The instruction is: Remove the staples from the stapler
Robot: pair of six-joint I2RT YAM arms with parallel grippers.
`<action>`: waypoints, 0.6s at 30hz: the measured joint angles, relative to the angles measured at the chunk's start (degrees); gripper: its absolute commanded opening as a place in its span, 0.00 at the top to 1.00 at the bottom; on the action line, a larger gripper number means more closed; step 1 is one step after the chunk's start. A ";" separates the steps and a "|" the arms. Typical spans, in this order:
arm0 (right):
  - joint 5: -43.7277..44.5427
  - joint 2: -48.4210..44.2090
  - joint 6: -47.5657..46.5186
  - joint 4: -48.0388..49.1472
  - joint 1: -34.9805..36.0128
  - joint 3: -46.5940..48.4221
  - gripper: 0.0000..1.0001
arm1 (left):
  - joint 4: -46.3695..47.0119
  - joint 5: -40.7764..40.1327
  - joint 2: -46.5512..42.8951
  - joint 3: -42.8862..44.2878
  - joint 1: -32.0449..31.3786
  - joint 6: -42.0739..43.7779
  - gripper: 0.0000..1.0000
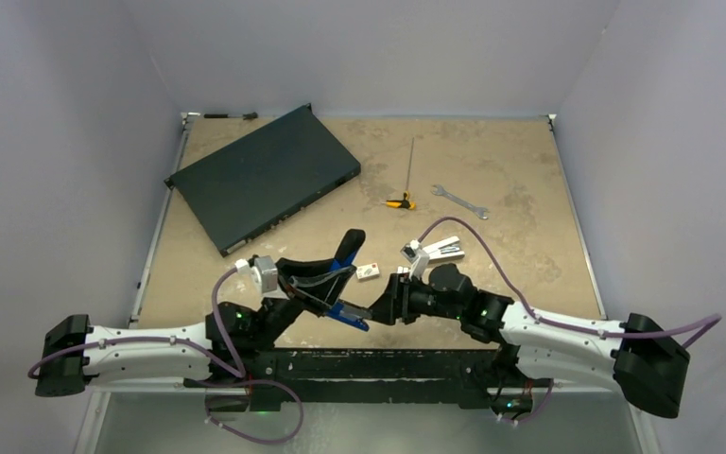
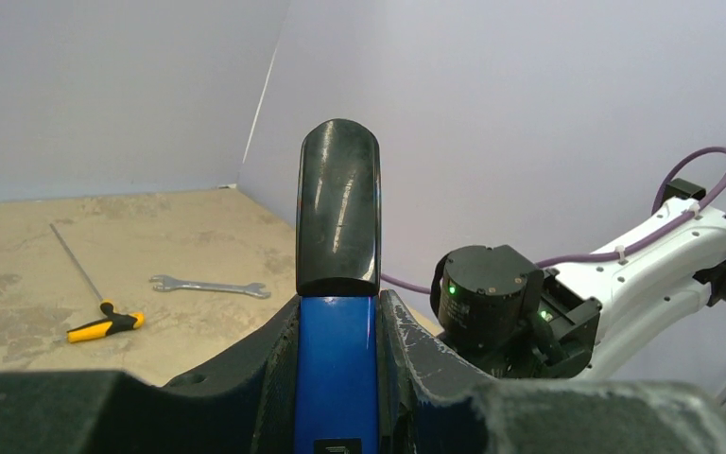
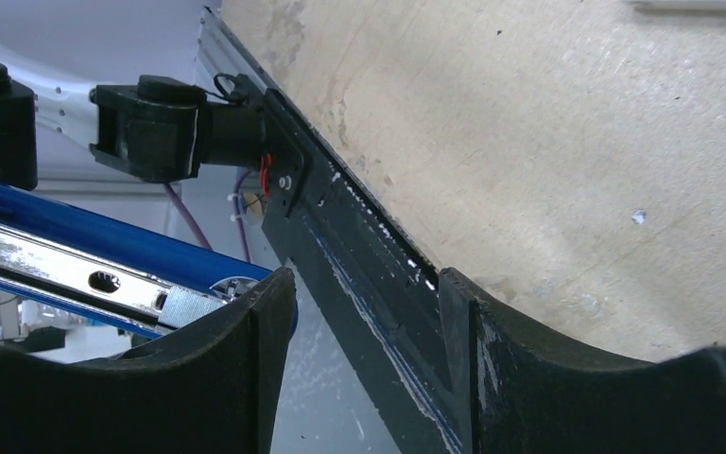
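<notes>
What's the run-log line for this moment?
left end effector: shut on black-and-blue bar | right end effector: open, beside bar's chrome rail

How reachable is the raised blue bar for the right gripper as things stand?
Probably reachable: the right gripper is open, and the blue bar ends just beside one finger with nothing between. The left gripper clamps the bar near its black end, leaving the blue end free.

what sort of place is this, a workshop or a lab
Most likely a robot lab test cell: a worn tan tabletop boxed in by plain pale walls, two arms bolted at its near edge, and props like a wrench and a screwdriver.
</notes>
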 measured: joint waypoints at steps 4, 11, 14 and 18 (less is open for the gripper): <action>1.42 1.42 1.05 1.16 2.40 0.02 0.40 | 1.99 -0.66 0.33 -0.28 0.00 0.00 1.00; 5.29 2.62 2.03 0.66 5.03 0.17 0.40 | 2.21 -1.70 0.02 -1.33 0.02 0.00 1.00; 6.86 2.01 3.10 0.79 5.22 0.17 0.40 | 2.60 -2.60 -0.83 -1.97 0.02 0.02 1.00; 9.05 2.05 4.81 1.44 6.49 0.17 0.40 | 5.05 -4.09 -0.70 -2.64 0.02 0.02 1.00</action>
